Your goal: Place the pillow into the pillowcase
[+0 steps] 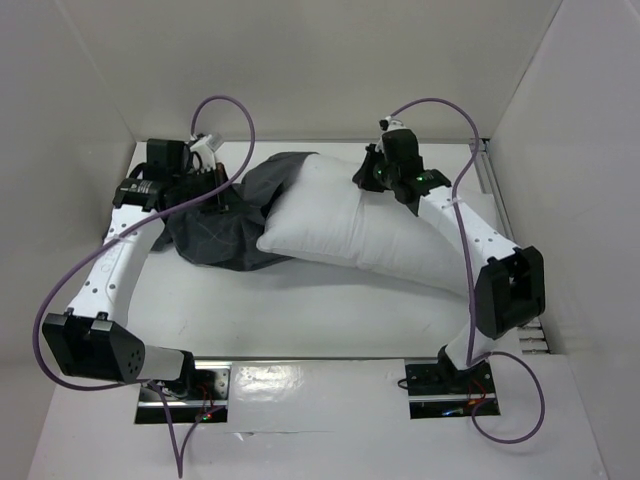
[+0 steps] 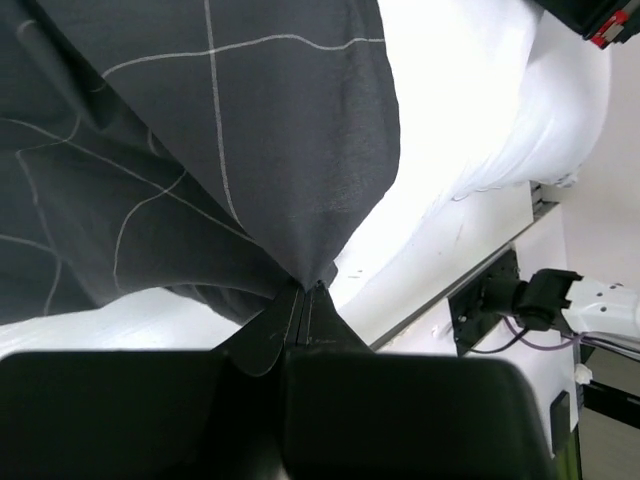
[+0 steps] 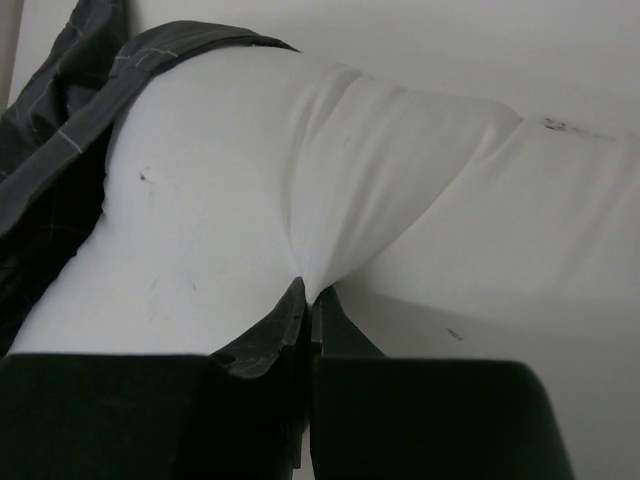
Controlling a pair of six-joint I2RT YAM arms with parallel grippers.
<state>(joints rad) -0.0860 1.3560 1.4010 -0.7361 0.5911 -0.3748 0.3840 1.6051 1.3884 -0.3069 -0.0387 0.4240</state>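
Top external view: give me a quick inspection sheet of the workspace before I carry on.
Surface: white table, no spills seen.
Job's things: white pillow lying mostly uncovered; grey checked pillowcase bunched at its left end.
Clutter: nothing seen.
Grippers: left gripper shut on the pillowcase; right gripper shut on the pillow.
Cables: purple cables looping off both arms.
Surroundings: white walls on three sides.

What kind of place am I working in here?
Probably a lab test booth, not a bedroom: plain white walls box in a white table, with the left arm and right arm bolted at its near edge.
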